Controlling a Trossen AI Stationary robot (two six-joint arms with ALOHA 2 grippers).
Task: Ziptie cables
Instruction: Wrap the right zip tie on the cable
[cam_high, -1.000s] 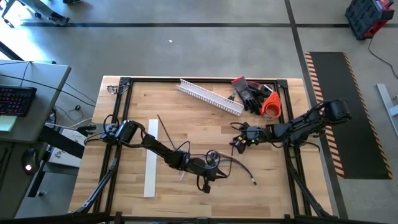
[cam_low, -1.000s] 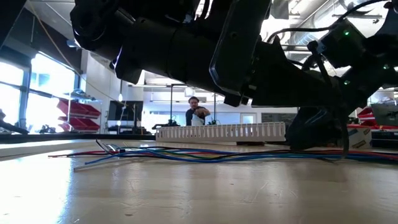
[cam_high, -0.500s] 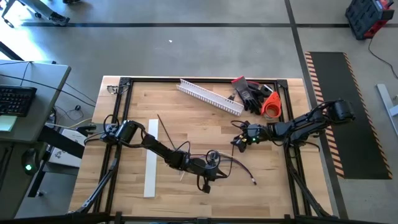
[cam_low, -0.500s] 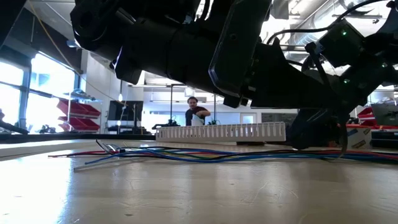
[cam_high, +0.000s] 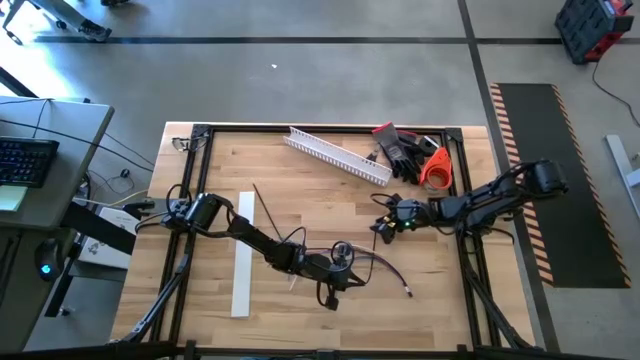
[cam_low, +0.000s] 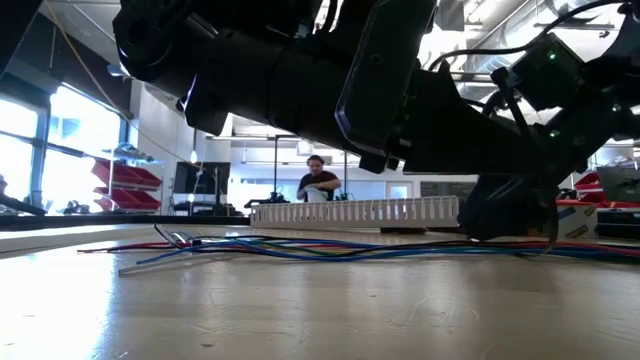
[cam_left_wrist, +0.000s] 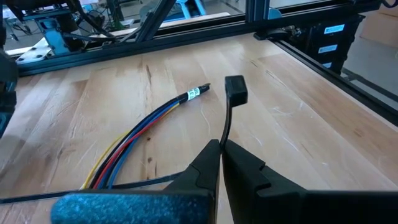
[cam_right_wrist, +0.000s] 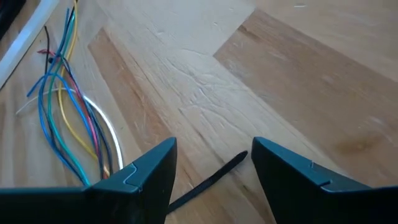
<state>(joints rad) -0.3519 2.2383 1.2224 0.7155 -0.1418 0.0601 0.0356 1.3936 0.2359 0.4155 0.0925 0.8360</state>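
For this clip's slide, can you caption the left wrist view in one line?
Left gripper shut on a black zip tie, held above the wooden table beside the cables.

Grey concrete floor (cam_high: 300, 80), striped dark mat (cam_high: 555, 180), bright windows (cam_low: 60, 140).

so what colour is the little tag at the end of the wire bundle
White with green print, on the bundled coloured wires; clearest in the left wrist view.
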